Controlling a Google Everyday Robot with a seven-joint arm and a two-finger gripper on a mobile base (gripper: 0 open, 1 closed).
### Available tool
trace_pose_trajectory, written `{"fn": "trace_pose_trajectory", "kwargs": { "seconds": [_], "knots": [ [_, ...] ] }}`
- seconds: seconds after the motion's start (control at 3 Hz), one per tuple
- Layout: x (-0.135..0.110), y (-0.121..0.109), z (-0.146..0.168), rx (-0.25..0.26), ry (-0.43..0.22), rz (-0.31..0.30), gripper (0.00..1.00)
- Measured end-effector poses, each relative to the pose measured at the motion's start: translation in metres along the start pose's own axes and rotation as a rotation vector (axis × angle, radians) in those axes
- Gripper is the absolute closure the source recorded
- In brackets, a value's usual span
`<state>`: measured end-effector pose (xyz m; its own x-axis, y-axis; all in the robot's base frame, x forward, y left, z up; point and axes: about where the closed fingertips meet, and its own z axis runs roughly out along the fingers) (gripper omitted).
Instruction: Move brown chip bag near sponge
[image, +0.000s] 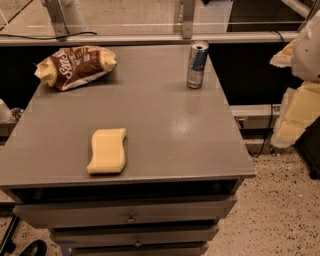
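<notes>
On the far-left back corner of the grey table (165, 125), the brown chip bag (75, 66); lying flat and crinkled, face up, white script showing; long axis across the tabletop from left to right, with the left pale-yellow end a little nearer the camera and the right end tipped toward the back rail (150, 38); lettering running across that line.

Nearer the front edge and slightly to the right, the sponge (107, 150); flat on the surface, long axis front to back, far end leaning a touch rightward, wavy sides facing left and right; well apart from the bag, with bare table between.

Below the front edge, a stack of drawers (130, 218) with small round knobs.

Further right, at the back of the table near its right edge, a slim blue-silver can (197, 65); upright, well apart from both bag and sponge.

Beyond the table's right edge, above the speckled floor (280, 210), the gripper (295, 117); off the tabletop altogether, at the right margin of the view; pale-yellow padding angled down and to the left beneath a white arm housing (309, 50); open; well apart from the bag, with the whole width of the table between.
</notes>
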<state>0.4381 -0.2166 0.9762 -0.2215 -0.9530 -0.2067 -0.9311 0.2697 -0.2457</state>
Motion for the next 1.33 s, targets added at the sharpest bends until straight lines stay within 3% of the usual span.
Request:
{"fn": "trace_pose_trajectory", "kwargs": {
  "seconds": [0.67,1.0,1.33],
  "knots": [
    [-0.002,-0.003,0.0,0.009,-0.025,0.004,0.0],
    [-0.021,-0.015,0.019,0.005,-0.136,0.048,0.0],
    [-0.08,-0.055,0.04,0.039,-0.334,0.074,0.0]
  ]
}}
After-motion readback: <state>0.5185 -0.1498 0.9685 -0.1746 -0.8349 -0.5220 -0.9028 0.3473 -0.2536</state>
